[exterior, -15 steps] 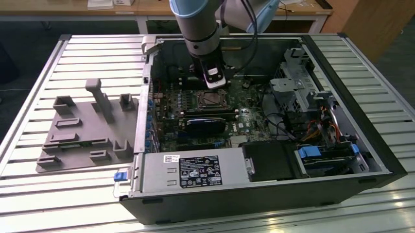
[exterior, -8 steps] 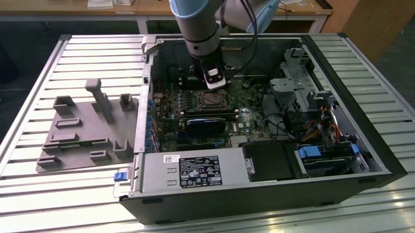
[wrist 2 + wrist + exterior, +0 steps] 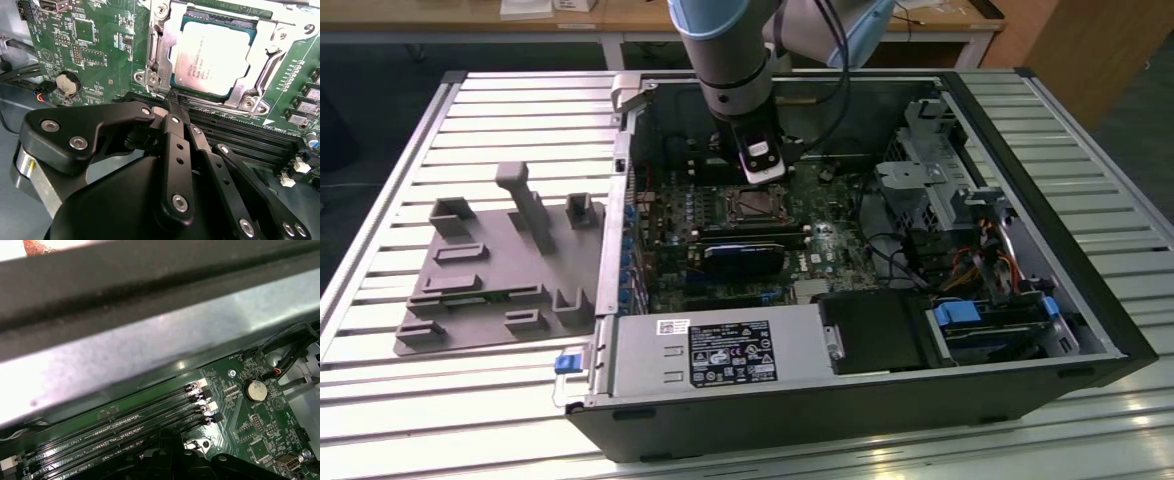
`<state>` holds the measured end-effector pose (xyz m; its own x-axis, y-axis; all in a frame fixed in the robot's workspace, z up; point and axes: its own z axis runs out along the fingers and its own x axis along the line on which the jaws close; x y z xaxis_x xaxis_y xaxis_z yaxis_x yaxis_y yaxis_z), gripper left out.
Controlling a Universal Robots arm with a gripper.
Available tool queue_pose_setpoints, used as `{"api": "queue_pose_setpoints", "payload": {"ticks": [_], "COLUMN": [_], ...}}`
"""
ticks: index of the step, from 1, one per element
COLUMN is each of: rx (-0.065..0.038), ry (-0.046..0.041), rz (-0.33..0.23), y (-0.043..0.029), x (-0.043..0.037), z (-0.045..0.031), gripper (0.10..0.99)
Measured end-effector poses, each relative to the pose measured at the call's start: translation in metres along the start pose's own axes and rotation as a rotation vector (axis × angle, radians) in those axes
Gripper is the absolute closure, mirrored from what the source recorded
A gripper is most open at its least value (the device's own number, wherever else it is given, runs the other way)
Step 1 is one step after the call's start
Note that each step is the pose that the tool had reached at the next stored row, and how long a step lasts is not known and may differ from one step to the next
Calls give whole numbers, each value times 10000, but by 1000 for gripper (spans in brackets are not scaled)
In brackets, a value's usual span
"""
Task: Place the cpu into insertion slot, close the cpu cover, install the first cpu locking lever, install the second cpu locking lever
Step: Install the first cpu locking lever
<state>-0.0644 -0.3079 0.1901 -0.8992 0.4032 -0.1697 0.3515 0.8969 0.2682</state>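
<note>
The cpu (image 3: 212,59), a square chip with a dull silver top, lies seated in the insertion slot (image 3: 754,205) on the green board. The cpu cover (image 3: 161,50), a silvery frame, lies flat around the chip. In the second wrist view my gripper (image 3: 172,102) is shut, its black fingers meeting in a point right at the socket's near corner, beside a frame screw (image 3: 152,77). Nothing shows between the fingers. In the exterior view the gripper (image 3: 766,178) hangs down into the open computer case, just behind the socket.
Black memory slots (image 3: 240,132) run right beside the fingertips. A coin battery (image 3: 67,84) sits on the board. A black card (image 3: 744,252) lies in front of the socket. The case walls (image 3: 620,150), drive cages (image 3: 927,180) and cables (image 3: 907,260) hem the arm in. A grey fixture tray (image 3: 494,270) sits outside.
</note>
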Motion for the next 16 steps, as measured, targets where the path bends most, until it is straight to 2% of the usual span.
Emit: {"api": "queue_pose_setpoints", "payload": {"ticks": [6,12,14,16], "rx": [33,75,172,329], "ry": [-13,-28,-70,-128], "rz": [-12,-21,-50,-96], "y": [4,20,26,31], "x": [-4,-13,-17,-21], "z": [-16,-71,-88,-108], "gripper": [984,984,984,984]}}
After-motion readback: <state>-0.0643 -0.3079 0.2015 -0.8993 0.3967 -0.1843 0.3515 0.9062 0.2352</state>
